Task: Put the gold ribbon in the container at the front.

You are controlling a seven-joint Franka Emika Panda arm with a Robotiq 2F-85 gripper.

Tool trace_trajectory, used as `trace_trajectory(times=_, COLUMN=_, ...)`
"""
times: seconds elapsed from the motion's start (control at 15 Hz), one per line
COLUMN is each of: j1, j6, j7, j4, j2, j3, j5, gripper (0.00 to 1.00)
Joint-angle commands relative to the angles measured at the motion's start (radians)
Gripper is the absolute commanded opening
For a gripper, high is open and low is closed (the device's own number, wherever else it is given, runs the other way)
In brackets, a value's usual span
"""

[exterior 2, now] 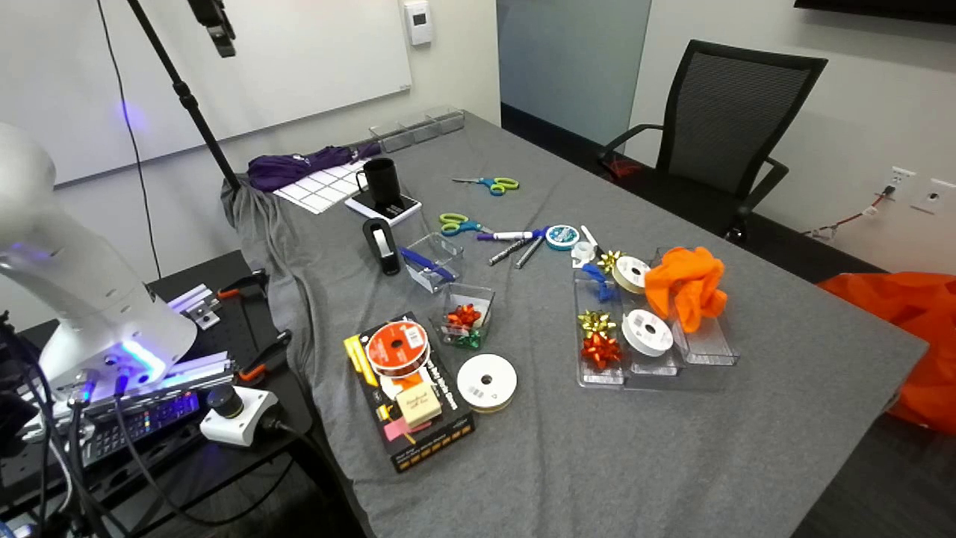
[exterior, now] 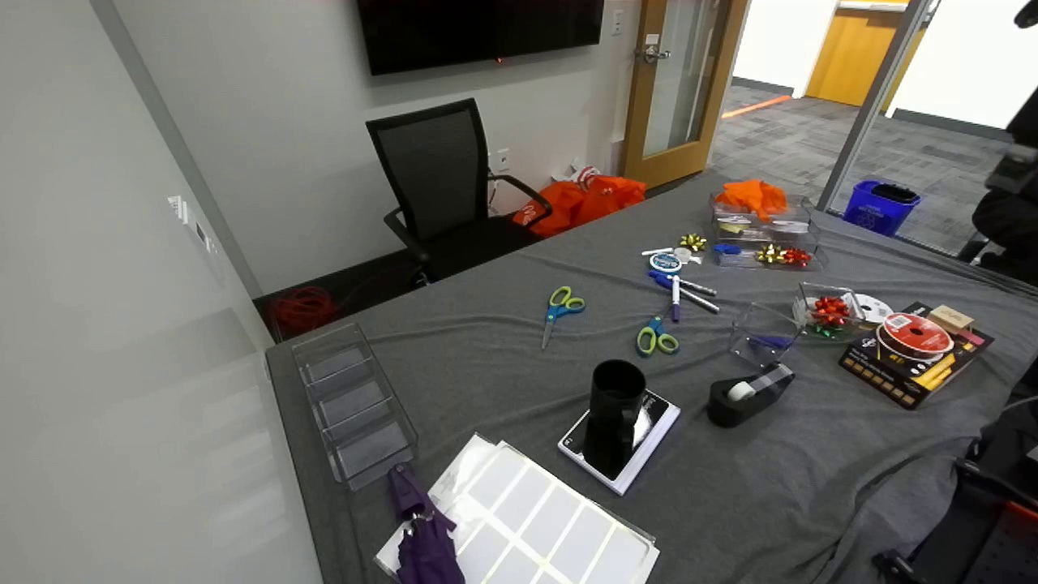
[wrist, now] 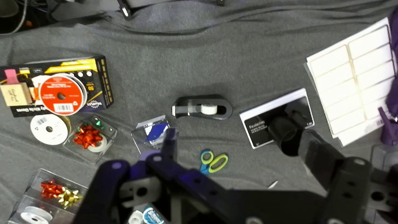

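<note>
Cloth (exterior: 478, 365), dark grey and softly creased, covers the desk (exterior 2: 792, 418). Pale walls (exterior: 284, 122) close in the room; a whiteboard (exterior 2: 299, 67) hangs on one and a black screen (exterior: 486, 32) on another. A black mesh chair (exterior 2: 736, 119) stands by the desk in both exterior views, and orange bags (exterior: 580, 203) lie on the floor (exterior 2: 889, 486) near it.

Gold ribbon (exterior: 693, 242), in the shape of a bow, lies on the desk just beside a transparent organiser (exterior 2: 706, 350); a second gold bow (exterior 2: 596, 323) sits in a compartment of that organiser beside a red bow (exterior 2: 601, 349). Which of the two the task means, I cannot tell. Several more transparent containers (exterior: 353, 405) stand about the desk, and I cannot tell which counts as the front one.

In the wrist view the jaws stand wide apart and hold nothing, with the desk below them. That view catches only the gold bow in the organiser, while the loose one shows in both exterior views. Lettering is legible from the wrist: "Nitrile Gloves" on a box (wrist: 94, 74) under a red spool (wrist: 62, 87), and "Recollections" on a flat pack (wrist: 257, 133) beneath a black mug (wrist: 284, 132). The wood-framed glass door (exterior: 681, 89) and the blue recycling bin (exterior: 880, 211) show only in an exterior view. The white arm (exterior 2: 82, 261) and a white box with a black knob (exterior 2: 224, 401) likewise show only in an exterior view, where the arm's base glows blue.
</note>
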Motion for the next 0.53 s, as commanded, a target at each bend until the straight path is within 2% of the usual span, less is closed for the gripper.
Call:
trace_trajectory(times=0.0, j1=-0.035, j6=0.134, j7=-0.031, j4=0.1, j2=0.175, j3=-0.051, j5=0.024, gripper=1.0)
trace_trajectory(times=0.2, j1=-0.053, j6=0.26, j7=-0.037, j4=0.164, j2=0.299, j3=-0.085, j5=0.006, gripper=1.0)
trace_trajectory(times=0.47, j1=-0.087, j6=0.337, j7=-0.037, j4=0.276, j2=0.452, j3=-0.121, j5=-0.027, gripper=1.0)
